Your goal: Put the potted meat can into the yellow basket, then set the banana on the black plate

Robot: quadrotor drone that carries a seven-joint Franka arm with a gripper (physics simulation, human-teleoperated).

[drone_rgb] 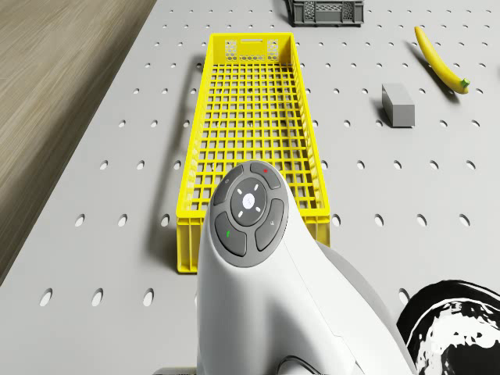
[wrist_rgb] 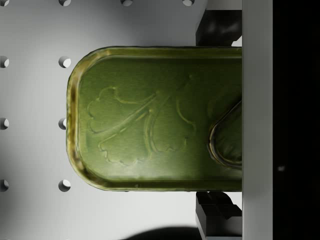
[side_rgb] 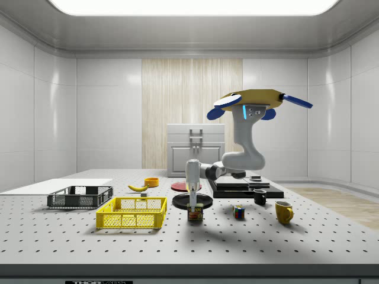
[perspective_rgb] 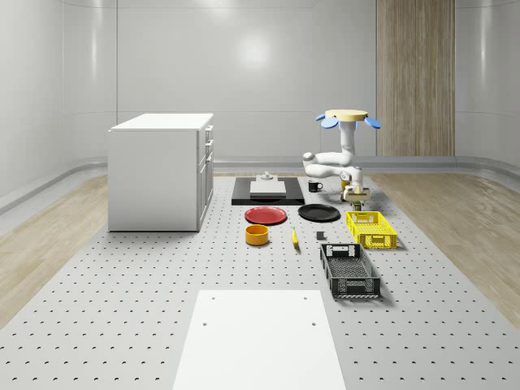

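The drone (side_rgb: 251, 100) hovers beside the basket (side_rgb: 132, 212). Its gripper (side_rgb: 193, 205) clamps the can (side_rgb: 195, 214); a thin grip could slip during lifting.

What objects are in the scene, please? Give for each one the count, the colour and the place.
potted meat can: 1, green top, on the table beside the yellow basket, under the gripper
yellow basket: 1, yellow, on the table
banana: 1, yellow, on the table
black plate: 1, black, beside the red plate
red plate: 1, red, on the table
black basket: 1, black, past the yellow basket
orange bowl: 1, orange, near the red plate
mugs: 2, yellow and black
cube: 1, multicoloured
cabinet: 1, white
drone: 1, hovering above the table
gripper: 1, down at the can
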